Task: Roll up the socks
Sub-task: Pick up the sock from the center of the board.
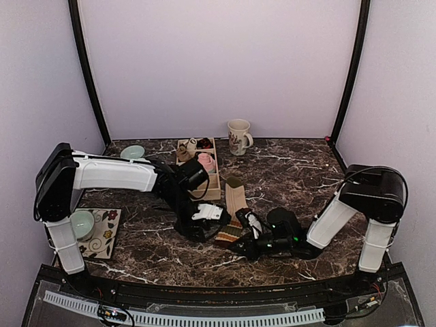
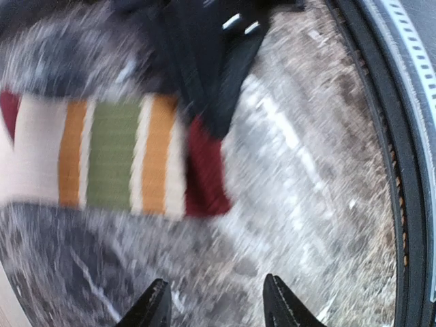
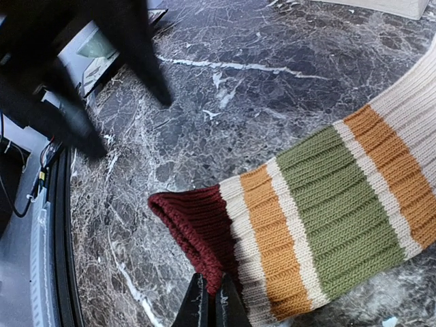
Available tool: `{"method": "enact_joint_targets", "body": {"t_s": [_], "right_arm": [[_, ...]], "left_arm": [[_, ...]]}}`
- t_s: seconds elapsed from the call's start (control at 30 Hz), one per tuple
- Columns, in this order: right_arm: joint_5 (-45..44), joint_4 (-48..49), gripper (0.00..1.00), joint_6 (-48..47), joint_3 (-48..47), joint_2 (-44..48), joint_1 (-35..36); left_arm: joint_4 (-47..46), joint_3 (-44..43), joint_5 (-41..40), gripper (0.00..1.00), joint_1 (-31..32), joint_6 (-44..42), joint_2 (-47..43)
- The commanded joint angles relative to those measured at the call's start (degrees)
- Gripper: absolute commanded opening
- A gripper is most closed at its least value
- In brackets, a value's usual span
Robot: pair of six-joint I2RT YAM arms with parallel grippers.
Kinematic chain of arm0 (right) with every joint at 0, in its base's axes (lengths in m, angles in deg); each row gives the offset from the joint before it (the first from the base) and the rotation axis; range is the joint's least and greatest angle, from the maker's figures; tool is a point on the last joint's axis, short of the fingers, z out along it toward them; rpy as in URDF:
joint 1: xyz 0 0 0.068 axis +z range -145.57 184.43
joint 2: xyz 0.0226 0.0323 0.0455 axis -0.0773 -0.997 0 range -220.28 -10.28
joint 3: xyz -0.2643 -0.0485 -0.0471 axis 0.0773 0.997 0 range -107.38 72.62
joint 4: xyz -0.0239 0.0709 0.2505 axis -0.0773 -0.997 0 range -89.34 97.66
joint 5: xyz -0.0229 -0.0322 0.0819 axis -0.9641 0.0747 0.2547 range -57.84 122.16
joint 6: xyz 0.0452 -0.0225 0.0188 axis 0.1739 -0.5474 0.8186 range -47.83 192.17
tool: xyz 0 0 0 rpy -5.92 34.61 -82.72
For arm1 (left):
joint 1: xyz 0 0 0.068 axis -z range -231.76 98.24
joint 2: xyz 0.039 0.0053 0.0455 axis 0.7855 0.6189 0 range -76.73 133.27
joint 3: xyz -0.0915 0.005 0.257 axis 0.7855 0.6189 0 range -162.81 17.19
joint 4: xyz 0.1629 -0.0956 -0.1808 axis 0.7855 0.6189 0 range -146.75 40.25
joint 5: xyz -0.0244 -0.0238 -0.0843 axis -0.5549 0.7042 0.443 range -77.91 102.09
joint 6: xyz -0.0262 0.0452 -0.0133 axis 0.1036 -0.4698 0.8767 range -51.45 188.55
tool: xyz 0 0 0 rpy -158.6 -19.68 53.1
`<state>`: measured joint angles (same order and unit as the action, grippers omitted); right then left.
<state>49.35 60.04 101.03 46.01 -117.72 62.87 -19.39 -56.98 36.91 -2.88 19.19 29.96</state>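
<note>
A striped sock lies stretched out on the marble table, its maroon cuff toward the near edge. Bands of cream, orange and green follow the cuff. My right gripper is shut on the edge of the maroon cuff, pinching the knit between its fingers. In the top view that gripper sits low at the sock's near end. My left gripper hovers open over bare marble just beside the cuff, holding nothing. From above, the left gripper is at the sock's left side. The left wrist view is motion-blurred.
A wooden organizer box with a pink bundle stands behind the sock. A mug is at the back. A pale green bowl is at back left, another bowl on a floral mat at left.
</note>
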Motion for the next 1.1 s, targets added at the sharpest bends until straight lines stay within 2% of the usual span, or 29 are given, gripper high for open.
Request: {"method": "enact_joint_targets", "body": {"t_s": [0.0, 0.1, 0.27, 0.67, 1.07], "right_arm": [[1.6, -15.5, 0.0, 2.5, 0.6, -4.2, -0.3], [2.2, -18.7, 0.0, 2.5, -0.9, -5.4, -0.4], [3.3, -20.6, 0.0, 2.2, -1.6, -6.2, -1.4], [6.0, -21.0, 0.0, 2.6, -1.6, -7.2, -2.7], [7.2, -19.4, 0.0, 3.0, -0.3, -7.0, -3.3]], "left_arm": [[-5.1, 4.1, -1.2, 0.47, 5.4, -3.2, -3.5], [-10.5, 9.0, -2.9, 0.46, 7.7, -6.0, -6.1], [-12.8, 10.6, -5.9, 0.44, 10.3, -8.4, -6.2], [-16.9, 9.0, -9.2, 0.44, 10.6, -14.4, -2.1], [-19.3, 7.4, -11.8, 0.42, 10.3, -13.7, 1.3]]}}
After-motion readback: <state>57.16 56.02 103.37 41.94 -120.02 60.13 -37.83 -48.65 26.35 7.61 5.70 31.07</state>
